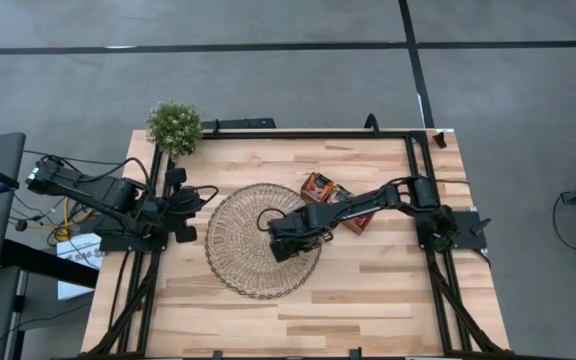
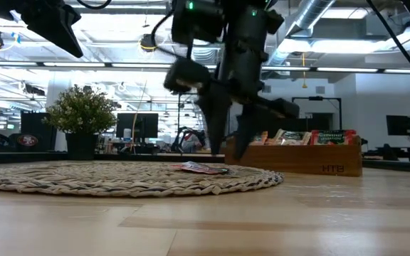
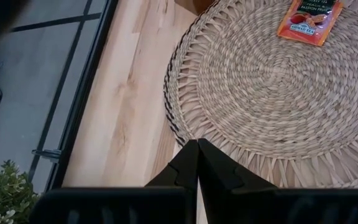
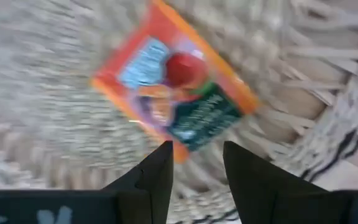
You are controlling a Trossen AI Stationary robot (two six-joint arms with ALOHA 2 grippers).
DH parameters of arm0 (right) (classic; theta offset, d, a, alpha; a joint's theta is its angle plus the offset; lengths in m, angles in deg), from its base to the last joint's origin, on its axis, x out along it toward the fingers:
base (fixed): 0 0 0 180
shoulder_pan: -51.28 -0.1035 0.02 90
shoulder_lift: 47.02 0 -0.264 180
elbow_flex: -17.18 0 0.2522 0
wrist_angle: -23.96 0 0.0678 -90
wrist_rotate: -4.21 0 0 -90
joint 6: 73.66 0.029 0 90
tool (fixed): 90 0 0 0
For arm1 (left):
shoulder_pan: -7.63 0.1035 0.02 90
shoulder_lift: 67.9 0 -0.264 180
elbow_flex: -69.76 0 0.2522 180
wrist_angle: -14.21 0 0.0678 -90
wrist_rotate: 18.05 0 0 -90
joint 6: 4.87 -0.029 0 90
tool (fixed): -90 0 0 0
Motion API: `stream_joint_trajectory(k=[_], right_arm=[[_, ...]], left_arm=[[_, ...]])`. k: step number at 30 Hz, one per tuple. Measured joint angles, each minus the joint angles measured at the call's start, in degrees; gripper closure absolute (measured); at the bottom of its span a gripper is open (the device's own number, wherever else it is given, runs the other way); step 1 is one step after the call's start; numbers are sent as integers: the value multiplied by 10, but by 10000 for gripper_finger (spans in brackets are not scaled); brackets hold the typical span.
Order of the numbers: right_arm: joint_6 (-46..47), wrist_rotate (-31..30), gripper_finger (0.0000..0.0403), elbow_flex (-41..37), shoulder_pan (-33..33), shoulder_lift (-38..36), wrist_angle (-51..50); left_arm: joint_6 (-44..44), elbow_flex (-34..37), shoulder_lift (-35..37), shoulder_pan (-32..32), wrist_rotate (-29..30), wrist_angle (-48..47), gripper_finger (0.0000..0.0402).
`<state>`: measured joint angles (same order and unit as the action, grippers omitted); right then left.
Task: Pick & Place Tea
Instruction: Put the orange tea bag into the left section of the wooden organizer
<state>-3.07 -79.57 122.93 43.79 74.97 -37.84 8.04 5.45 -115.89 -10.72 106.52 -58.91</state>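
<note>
One red-orange tea sachet [image 4: 173,102] lies flat on the round wicker mat [image 1: 238,255], toward its right part; it also shows in the low view as a sachet [image 2: 203,168] and in the left wrist view as a sachet [image 3: 309,18]. My right gripper [image 4: 197,155] is closing on it, fingers pointing down [image 2: 226,146]. My left gripper [image 3: 197,149] is shut and waits over the mat's left edge [image 1: 203,195]. More sachets stand in the wooden tray [image 2: 297,156].
The wooden compartment tray [image 1: 340,203] sits on the table just right of and beyond the mat, under my right arm. A potted plant [image 1: 174,127] stands at the far left corner. Bare wood shows on the near half of the table [image 1: 368,300].
</note>
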Motion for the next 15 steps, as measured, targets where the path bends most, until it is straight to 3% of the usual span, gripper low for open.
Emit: stream_joint_trajectory(k=[5, 11, 15], right_arm=[[14, -32, 270, 1, 0, -14, 4], [0, -32, 269, 0, 2, -8, 91], [-1, -35, 271, -7, 2, -8, 93]], left_arm=[[-1, 0, 0, 0, 0, 0, 401], [-6, 0, 0, 0, 0, 0, 401], [-7, 0, 0, 0, 0, 0, 401]])
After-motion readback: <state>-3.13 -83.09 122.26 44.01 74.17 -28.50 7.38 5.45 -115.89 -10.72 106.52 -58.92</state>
